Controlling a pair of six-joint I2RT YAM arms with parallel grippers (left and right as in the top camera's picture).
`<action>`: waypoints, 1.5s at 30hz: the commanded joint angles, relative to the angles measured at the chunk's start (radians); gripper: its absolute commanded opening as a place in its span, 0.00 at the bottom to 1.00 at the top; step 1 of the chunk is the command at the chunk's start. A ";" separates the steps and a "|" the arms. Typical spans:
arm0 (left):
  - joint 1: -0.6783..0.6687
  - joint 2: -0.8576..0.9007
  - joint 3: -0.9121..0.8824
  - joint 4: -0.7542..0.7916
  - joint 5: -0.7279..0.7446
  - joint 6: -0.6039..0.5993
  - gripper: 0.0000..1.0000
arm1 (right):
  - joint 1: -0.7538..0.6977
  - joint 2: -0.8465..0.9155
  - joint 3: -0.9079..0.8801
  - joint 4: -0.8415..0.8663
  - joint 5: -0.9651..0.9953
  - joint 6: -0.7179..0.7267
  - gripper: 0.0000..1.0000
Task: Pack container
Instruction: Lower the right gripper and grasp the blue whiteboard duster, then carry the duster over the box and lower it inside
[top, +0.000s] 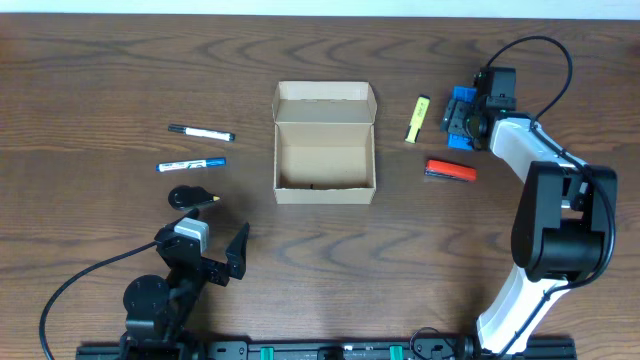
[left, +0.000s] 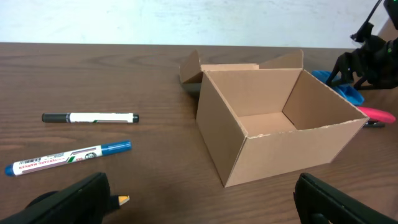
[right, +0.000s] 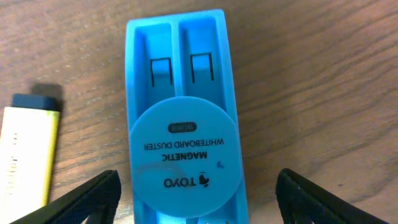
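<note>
Right claw spread wide over blue TOYO whiteboard duster; left claw wide too, cardboard box just ahead. Box: plain tan, bare inside, flap lid open behind.

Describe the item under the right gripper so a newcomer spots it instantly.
Start at the open cardboard box mid-table and look right, past the yellow highlighter. There, beneath the open right gripper, lies the whiteboard duster. It is the only bright blue chunky block, round label on top; its neighbours are that slim highlighter and a red item.
</note>
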 joint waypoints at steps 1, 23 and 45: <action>0.006 -0.006 -0.024 -0.006 0.003 0.015 0.95 | -0.010 0.027 -0.005 0.005 -0.003 -0.010 0.80; 0.006 -0.006 -0.024 -0.006 0.003 0.015 0.96 | -0.008 0.082 -0.005 0.025 -0.004 -0.010 0.70; 0.006 -0.006 -0.024 -0.006 0.003 0.015 0.95 | 0.010 -0.167 0.231 -0.323 -0.061 -0.014 0.30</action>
